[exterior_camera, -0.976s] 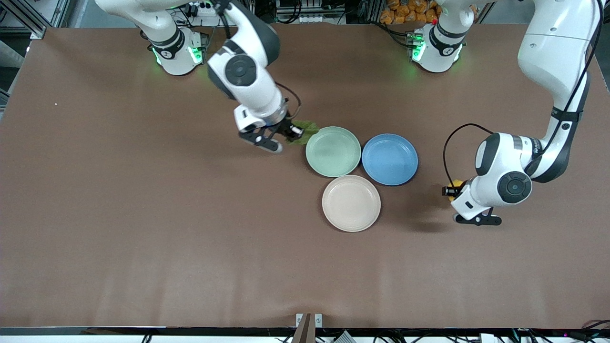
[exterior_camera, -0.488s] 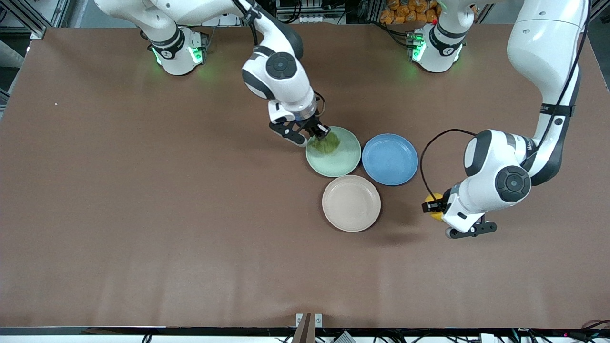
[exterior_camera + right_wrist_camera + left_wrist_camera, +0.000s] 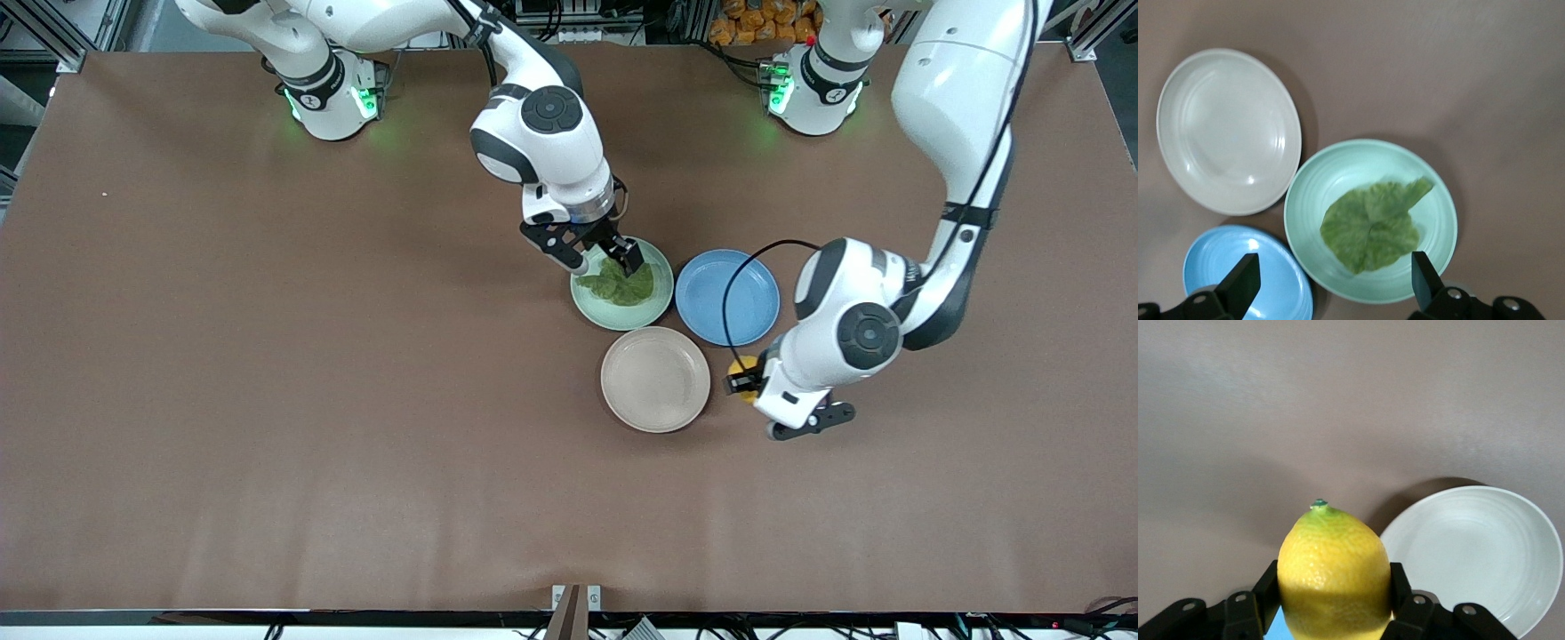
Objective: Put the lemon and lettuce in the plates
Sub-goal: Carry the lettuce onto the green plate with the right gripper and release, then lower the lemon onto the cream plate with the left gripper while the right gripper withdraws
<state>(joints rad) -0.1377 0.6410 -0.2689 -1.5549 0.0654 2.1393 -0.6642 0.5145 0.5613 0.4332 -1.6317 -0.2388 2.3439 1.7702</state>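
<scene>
Right gripper [image 3: 605,259] is hanging over the mint green plate [image 3: 656,305], fingers [image 3: 1243,285] spread wide with nothing between them. The lettuce [image 3: 619,284] is lying flat in that plate, loose under the open fingers; right wrist view is showing the leaf [image 3: 1371,224] well inside the rim [image 3: 1305,180].

Left gripper [image 3: 745,380] is clamping the lemon [image 3: 1331,570] between its fingers [image 3: 1400,587], nubby tip pointing outward. It is hovering over bare table [image 3: 267,400] just beside the beige-cream plate [image 3: 655,380], toward the left arm's end of the worktop; that plate [image 3: 1471,553] is sitting empty.

Three plates are clustered mid-table, well away from every edge: mint nearest the robots' edge, blue plate [image 3: 727,297] touching beside it, beige-cream plate nearer the front camera's edge.
</scene>
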